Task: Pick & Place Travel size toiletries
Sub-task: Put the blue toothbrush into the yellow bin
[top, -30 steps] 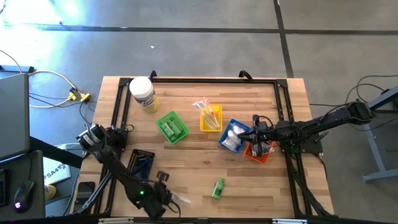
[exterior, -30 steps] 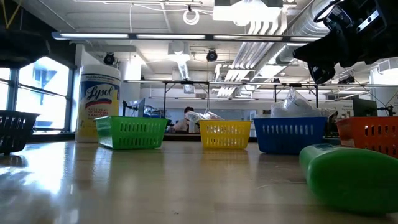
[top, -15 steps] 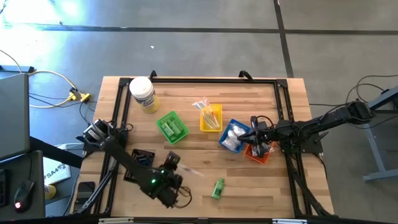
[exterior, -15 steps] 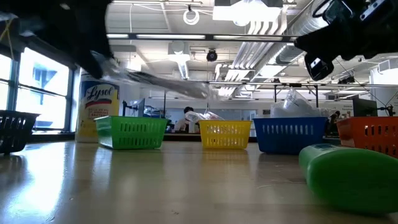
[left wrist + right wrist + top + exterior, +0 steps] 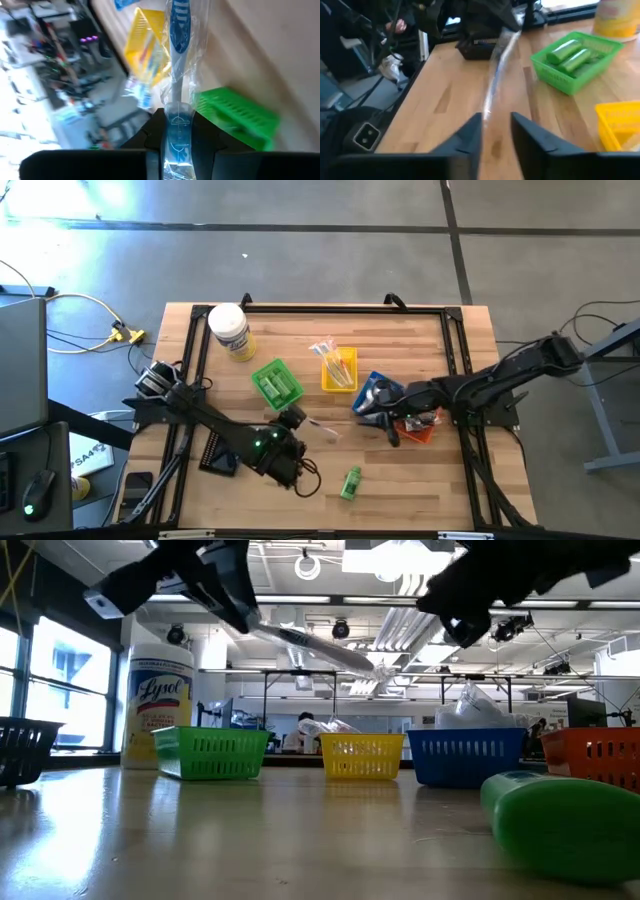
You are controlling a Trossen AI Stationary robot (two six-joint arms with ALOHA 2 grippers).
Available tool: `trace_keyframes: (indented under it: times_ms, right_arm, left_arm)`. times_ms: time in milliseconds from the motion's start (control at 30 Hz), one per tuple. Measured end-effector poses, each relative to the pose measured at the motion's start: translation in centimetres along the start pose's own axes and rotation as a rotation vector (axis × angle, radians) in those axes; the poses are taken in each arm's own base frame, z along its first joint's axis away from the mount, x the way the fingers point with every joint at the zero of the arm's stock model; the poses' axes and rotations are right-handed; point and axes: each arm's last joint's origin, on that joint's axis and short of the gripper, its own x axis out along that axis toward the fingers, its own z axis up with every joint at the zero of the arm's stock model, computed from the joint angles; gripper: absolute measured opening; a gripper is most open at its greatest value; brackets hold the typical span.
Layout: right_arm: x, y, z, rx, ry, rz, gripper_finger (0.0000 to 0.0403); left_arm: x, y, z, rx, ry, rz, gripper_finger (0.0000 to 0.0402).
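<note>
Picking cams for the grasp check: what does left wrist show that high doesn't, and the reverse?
Left wrist only: the left gripper shut on the clear-wrapped toothbrush, its blue head visible. High only: whole-table layout, the right gripper over the blue tray, the loose green tube, the white jar. Both: toothbrush, green tray, yellow tray.

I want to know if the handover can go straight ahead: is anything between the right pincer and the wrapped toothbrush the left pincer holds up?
Nothing visible. The left pincer holds the wrapped toothbrush above bare table; the right pincer, fingers parted, faces it across an open gap.
</note>
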Motion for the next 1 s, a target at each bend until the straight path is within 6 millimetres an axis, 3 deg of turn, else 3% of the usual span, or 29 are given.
trace_keyframes:
  times_ms: [267, 400, 533, 700, 1000]
  right_arm:
    - [2.1, -0.4, 3.9, 0.098, 0.06, 0.114, 0.0275]
    - [2.7, -1.6, 4.7, 0.187, 0.118, 0.184, 0.0329]
    - [3.2, -3.0, 4.5, 0.251, 0.166, 0.192, 0.0338]
    - [4.4, -4.1, 3.6, 0.287, 0.204, 0.184, 0.0321]
    - [5.6, -4.0, 3.7, 0.239, 0.153, 0.309, 0.0299]
  left_arm:
    - [-0.1, 1.0, 1.0, 0.132, 0.014, 0.224, 0.0049]
    - [-0.2, 1.4, 1.2, 0.206, 0.065, 0.334, 0.0049]
    - [-0.3, 1.6, 1.4, 0.216, 0.079, 0.368, 0.0049]
    - [-0.4, 1.8, 1.6, 0.232, 0.095, 0.399, 0.0049]
    - [0.5, 2.5, 1.6, 0.213, 0.115, 0.399, 0.0049]
